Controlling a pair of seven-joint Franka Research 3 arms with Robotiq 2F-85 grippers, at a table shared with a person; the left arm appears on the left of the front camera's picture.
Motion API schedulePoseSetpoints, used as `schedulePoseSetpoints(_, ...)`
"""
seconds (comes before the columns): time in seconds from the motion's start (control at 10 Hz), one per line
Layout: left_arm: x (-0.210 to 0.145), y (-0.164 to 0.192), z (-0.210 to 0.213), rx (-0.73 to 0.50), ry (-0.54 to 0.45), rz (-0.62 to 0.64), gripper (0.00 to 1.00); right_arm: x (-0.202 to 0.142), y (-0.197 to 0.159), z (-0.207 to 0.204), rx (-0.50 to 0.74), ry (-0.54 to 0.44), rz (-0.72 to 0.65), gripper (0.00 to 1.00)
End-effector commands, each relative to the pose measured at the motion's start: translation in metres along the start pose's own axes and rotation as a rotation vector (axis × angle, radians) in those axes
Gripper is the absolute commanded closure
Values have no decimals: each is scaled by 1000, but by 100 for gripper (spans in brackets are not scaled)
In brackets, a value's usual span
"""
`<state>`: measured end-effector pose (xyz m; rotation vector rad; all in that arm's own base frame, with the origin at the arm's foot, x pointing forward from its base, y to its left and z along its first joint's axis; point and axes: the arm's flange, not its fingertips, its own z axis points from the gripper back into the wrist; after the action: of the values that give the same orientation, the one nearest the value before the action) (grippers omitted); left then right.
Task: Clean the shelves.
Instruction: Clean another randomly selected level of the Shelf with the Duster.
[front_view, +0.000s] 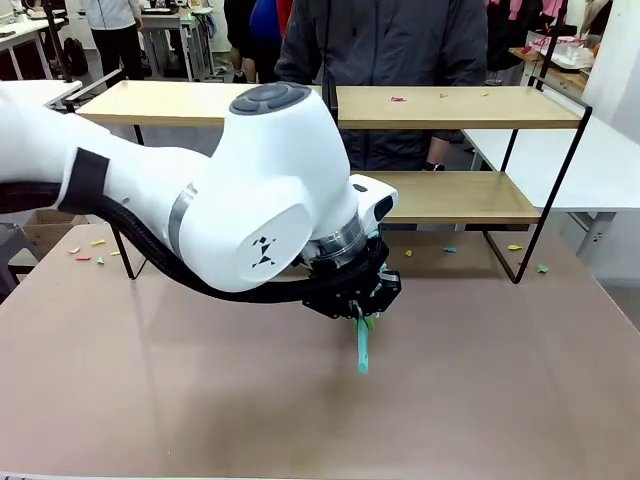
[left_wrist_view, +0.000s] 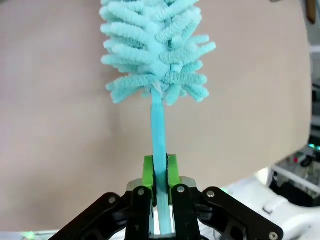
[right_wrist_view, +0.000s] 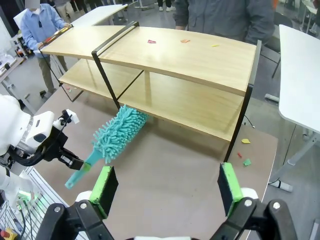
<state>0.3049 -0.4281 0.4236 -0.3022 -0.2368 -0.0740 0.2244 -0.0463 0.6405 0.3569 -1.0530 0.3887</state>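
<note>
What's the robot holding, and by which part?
The left gripper clamps a turquoise duster by its thin handle; the right gripper holds nothing.

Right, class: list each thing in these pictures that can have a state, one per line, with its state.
Left tool: shut on the duster's handle.
Right tool: open, empty.
Duster: held, head pointing toward the shelves.
Shelves: upright, paper scraps on the top board.

Left arm, centre frame: glossy white rounded shells, grey round cap, black triangle marking, black strap, black ribbed cable. Left gripper, bottom centre: black links, silver screws, green pads. Right gripper, bottom edge: black, green-padded.
</note>
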Motion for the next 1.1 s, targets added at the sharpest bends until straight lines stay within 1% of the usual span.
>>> schedulePoseSetpoints(0.0, 14, -26, -22, 90, -62, 49, 88, 1, 0, 0, -1, -1, -1, 0)
schedulePoseSetpoints(0.2, 31, -31, -39, 130, -76, 69, 88, 1, 0, 0, -1, -1, -1, 0)
schedulePoseSetpoints(0.3, 40, -34, -49, 134, -67, 55, 88, 1, 0, 0, -1, -1, -1, 0)
schedulePoseSetpoints(0.4, 49, -36, -61, 124, -21, 14, 88, 1, 0, 0, -1, -1, -1, 0)
schedulePoseSetpoints(0.6, 62, -40, -78, 138, 35, 5, 88, 1, 0, 0, -1, -1, -1, 0)
schedulePoseSetpoints(0.7, 66, -40, -81, 141, 85, -7, 88, 1, 0, 0, -1, -1, -1, 0)
schedulePoseSetpoints(0.8, 71, -40, -81, 100, 118, -19, 88, 1, 0, 0, -1, -1, -1, 0)
schedulePoseSetpoints(1.0, 77, -45, -80, 12, 132, -31, 88, 1, 0, 0, -1, -1, -1, 0)
